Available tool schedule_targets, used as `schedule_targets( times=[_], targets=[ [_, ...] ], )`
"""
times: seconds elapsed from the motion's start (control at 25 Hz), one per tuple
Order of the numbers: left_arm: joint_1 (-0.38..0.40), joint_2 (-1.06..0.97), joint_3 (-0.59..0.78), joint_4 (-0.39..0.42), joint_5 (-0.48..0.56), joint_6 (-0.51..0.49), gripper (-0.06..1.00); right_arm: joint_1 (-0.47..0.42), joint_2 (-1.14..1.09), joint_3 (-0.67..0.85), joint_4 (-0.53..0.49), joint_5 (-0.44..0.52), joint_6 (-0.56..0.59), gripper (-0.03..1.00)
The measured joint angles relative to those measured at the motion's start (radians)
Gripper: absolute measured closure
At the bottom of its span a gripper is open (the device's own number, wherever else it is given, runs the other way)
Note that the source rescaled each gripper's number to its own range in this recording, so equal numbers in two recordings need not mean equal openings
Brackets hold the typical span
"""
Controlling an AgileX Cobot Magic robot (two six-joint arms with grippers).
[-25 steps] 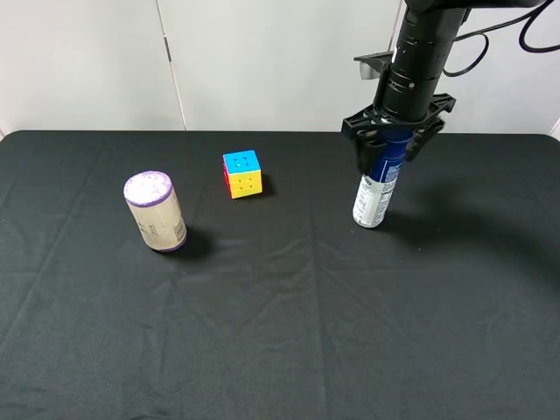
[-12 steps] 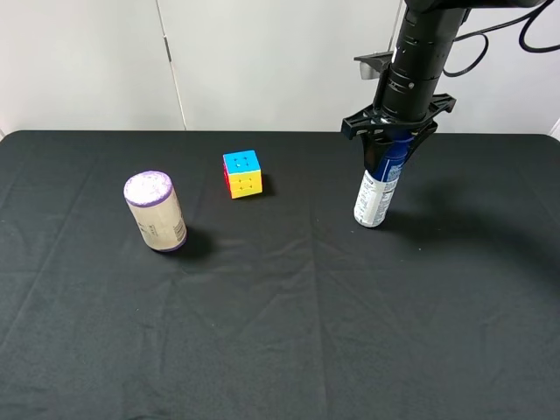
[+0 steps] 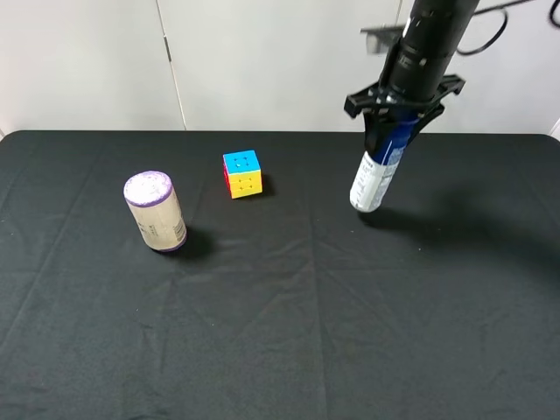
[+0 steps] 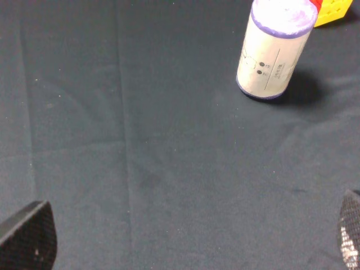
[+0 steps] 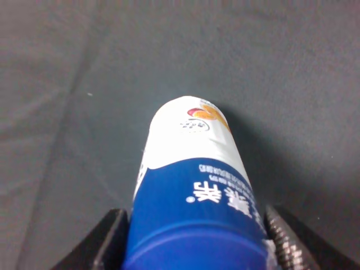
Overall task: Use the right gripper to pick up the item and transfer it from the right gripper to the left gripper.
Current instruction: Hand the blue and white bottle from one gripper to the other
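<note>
The item, a slim white bottle (image 3: pixel 371 180) with a blue upper part, hangs tilted just above the black cloth at the right, its shadow beneath it. My right gripper (image 3: pixel 396 121) is shut on its blue top end, coming down from above. The right wrist view looks along the bottle (image 5: pixel 191 169), with a black finger pressed against each side of the blue part and the right gripper (image 5: pixel 197 247) shut on it. The exterior view does not show my left gripper (image 4: pixel 188 236); in the left wrist view it is open, with its two fingertips far apart over bare cloth.
A beige canister with a purple top (image 3: pixel 156 212) stands at the left, also seen in the left wrist view (image 4: pixel 273 50). A small multicoloured cube (image 3: pixel 242 173) sits behind it toward the middle. The black cloth (image 3: pixel 289 332) covers the table up to a white wall.
The right gripper has risen with the bottle, whose base has left the cloth and swung slightly left. The canister and cube have not moved.
</note>
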Motion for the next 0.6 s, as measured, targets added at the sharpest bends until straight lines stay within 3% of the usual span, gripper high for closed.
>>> schedule_targets(
  times=[0.6],
  targets=[
    [0.000, 0.000, 0.000, 0.000, 0.000, 0.000, -0.06, 0.001, -0.150, 0.000, 0.106, 0.009, -0.023, 0.97]
  ],
)
